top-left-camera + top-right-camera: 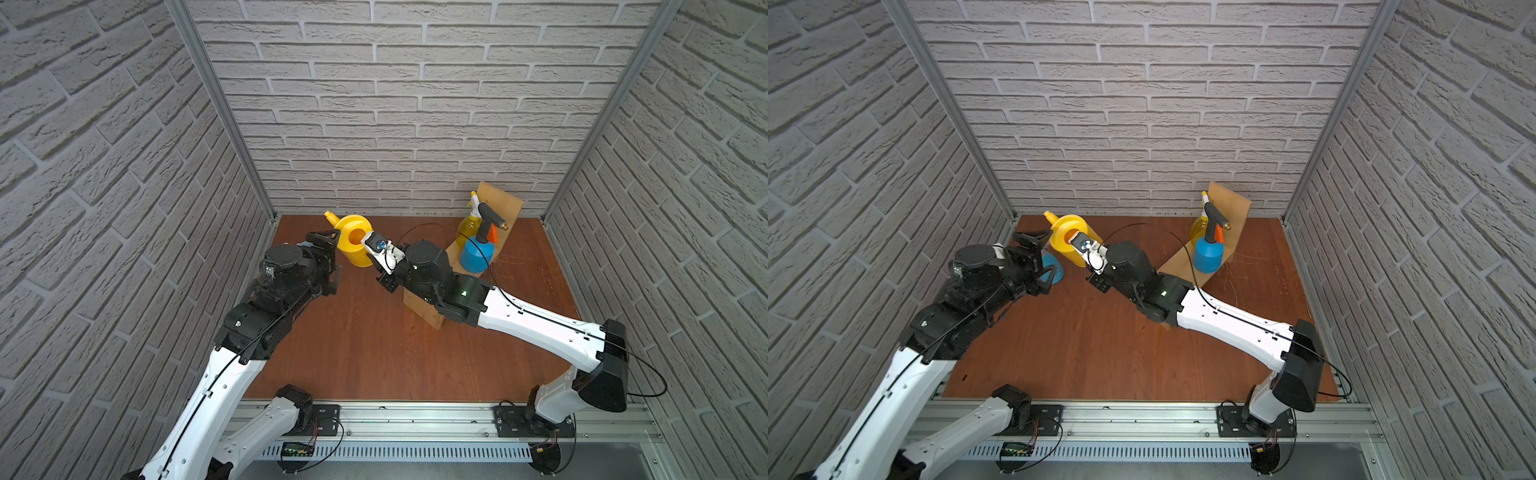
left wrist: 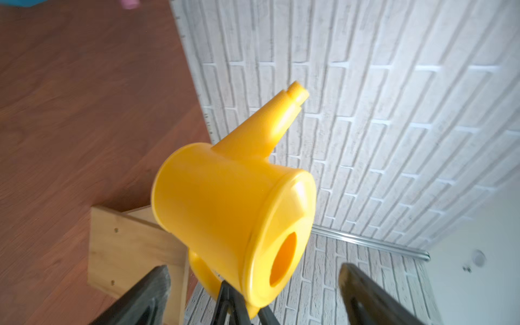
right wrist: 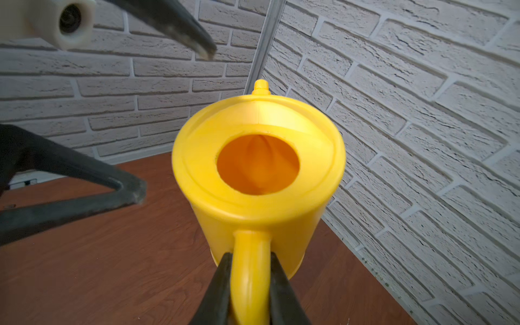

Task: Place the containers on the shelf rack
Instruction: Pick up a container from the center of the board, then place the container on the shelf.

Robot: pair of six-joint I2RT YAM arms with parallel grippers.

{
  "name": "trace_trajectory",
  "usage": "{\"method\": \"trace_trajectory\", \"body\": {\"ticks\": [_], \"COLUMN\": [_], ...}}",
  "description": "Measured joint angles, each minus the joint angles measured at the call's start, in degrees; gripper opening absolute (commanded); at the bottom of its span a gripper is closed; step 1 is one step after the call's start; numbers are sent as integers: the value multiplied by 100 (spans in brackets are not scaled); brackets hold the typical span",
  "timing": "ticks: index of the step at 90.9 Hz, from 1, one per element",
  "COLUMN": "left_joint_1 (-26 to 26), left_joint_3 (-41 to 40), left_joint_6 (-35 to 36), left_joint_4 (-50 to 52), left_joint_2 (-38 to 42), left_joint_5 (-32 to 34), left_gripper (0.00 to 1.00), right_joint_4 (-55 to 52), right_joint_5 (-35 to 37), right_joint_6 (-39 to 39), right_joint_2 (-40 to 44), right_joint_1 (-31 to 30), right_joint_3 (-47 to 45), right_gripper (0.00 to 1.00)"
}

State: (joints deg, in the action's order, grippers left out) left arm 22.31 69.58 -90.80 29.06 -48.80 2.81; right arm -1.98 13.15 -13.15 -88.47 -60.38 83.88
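The right gripper (image 3: 250, 257) was clamped on the loop handle (image 3: 250, 284) of the yellow plastic watering can (image 1: 353, 245), holding it near the back wall (image 1: 415, 124), short of the light plywood shelf rack (image 1: 498, 208), while the left gripper (image 2: 253, 277) hung wide open beside it, likely leaving the carry to one arm.

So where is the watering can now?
In both top views the can is back left, off the rack, handle clamped in the right gripper.
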Motion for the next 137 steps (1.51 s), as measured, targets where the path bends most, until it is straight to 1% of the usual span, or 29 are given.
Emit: {"method": "trace_trajectory", "body": {"ticks": [12,18,27,39,45,52,62,69,79,87,95,104,115,137], "left_joint_1": [0,0,0,76,225,511,1003,1270,1497,1574,1593,1591,1591,1593], "left_joint_3": [83,87,181,286,284,157,-273,-627,-1237,-1694,-1980,-2041,-2031,-2031], "left_joint_6": [844,1244,1867,2686,3104,3635,4406,4774,4986,4937,4824,4728,4695,4680], "left_joint_4": [-824,-1270,-1849,-2612,-2833,-3014,-3099,-3195,-3488,-3770,-3915,-3967,-4050,-4009], "left_joint_2": [173,188,127,-120,-212,-315,-402,-522,-809,-1071,-1290,-1412,-1416,-1416], "left_joint_5": [-28,-162,-590,-1360,-1663,-1838,-1880,-1836,-1646,-1414,-1178,-966,-811,-623], "left_gripper": [98,98,98,98,98,98,98,98,98,98,98,98,98,98], "right_joint_4": [87,208,306,376,389,378,348,315,168,105,33,-50,-129,-111], "right_joint_5": [-297,-409,-601,-938,-1097,-1235,-1261,-1226,-1128,-997,-890,-855,-861,-868], "right_joint_6": [295,450,682,1038,1204,1331,1379,1377,1307,1261,1255,1274,1281,1263], "right_joint_2": [463,734,1141,1589,1821,2129,2623,2975,3407,3681,3921,4089,4124,3866], "right_joint_1": [168,251,407,785,990,1204,1370,1449,1550,1698,1886,2098,2293,2583], "right_joint_3": [-118,-286,-544,-796,-938,-1128,-1460,-1753,-2159,-2514,-2885,-3193,-3344,-3353], "right_gripper": [3,3,4,3,3,3,3,3,3,3,3,3,3,3]}}
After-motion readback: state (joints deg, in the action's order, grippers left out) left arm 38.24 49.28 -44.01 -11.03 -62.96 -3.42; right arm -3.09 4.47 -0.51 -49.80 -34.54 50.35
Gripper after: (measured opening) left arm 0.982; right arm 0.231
